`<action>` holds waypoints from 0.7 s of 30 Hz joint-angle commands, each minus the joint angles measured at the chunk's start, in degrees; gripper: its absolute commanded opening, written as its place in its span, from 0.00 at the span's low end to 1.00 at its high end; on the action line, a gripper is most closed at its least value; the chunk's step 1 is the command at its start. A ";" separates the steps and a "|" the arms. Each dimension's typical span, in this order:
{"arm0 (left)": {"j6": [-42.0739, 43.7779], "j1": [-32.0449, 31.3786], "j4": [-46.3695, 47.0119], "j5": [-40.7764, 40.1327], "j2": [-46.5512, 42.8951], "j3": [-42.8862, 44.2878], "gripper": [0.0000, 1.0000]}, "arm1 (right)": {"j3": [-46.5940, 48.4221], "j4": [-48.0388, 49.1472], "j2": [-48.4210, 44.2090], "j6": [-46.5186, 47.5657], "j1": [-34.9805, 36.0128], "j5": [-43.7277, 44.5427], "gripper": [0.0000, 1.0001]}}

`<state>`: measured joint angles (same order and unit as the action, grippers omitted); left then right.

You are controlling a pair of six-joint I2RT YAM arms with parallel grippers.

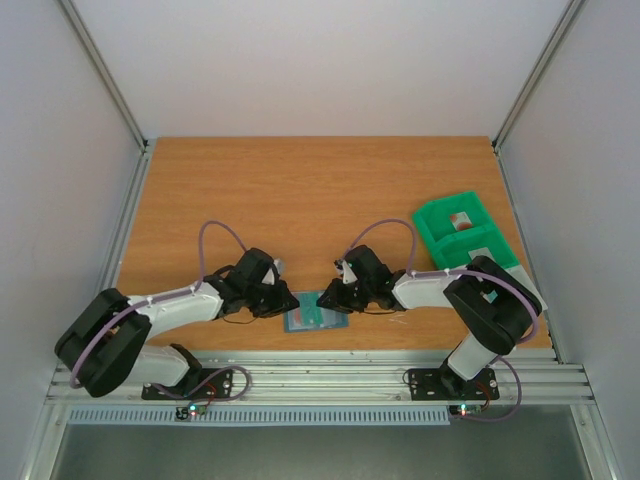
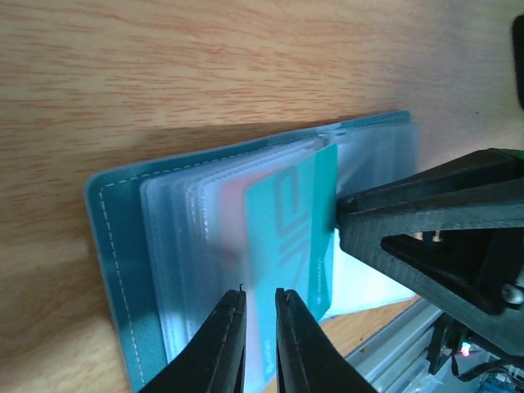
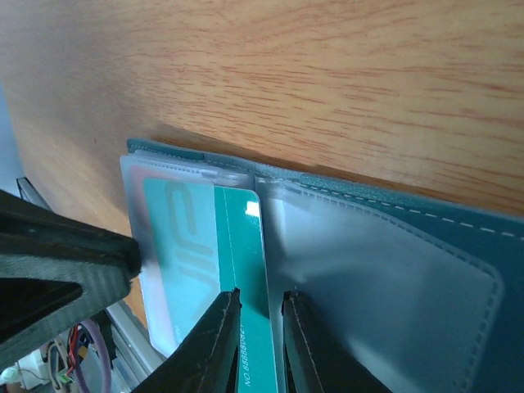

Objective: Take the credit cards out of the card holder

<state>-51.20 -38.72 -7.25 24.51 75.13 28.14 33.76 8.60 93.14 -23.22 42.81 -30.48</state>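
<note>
The blue-grey card holder (image 1: 316, 318) lies spread open near the table's front edge, its clear sleeves fanned out (image 2: 176, 246). A teal credit card (image 2: 288, 221) sticks partly out of one sleeve, and a pinkish card shows faintly through the sleeves beside it. My left gripper (image 1: 288, 303) comes in from the left; its jaws (image 2: 260, 293) are almost closed on the sleeve edge. My right gripper (image 1: 332, 297) comes in from the right, jaws almost closed over the teal card's exposed edge (image 3: 242, 237). Its fingers (image 2: 426, 217) touch the card's edge in the left wrist view.
A green two-compartment bin (image 1: 462, 232) stands at the right rear of the wooden table (image 1: 300, 190). The metal rail (image 1: 320, 375) runs just in front of the holder. The two grippers nearly meet over the holder.
</note>
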 commanded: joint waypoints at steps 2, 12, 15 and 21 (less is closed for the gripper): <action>-0.50 -0.40 6.19 -0.19 3.31 -2.05 0.12 | -0.28 0.79 1.44 0.23 -0.04 -0.14 0.16; 0.13 -0.41 5.86 -1.55 4.57 -3.87 0.12 | -0.26 1.33 1.43 0.02 -0.06 -0.96 0.09; 0.47 -0.42 5.30 -2.04 4.42 -3.82 0.12 | -0.41 1.54 0.95 -0.22 -0.22 -1.19 0.04; 0.75 -0.38 4.03 -2.70 4.07 -3.79 0.13 | -1.57 1.50 -1.20 -0.57 -1.24 -1.34 0.01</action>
<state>-51.40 -38.96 -1.39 24.80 78.39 26.04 33.47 9.78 93.69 -23.55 42.41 -31.70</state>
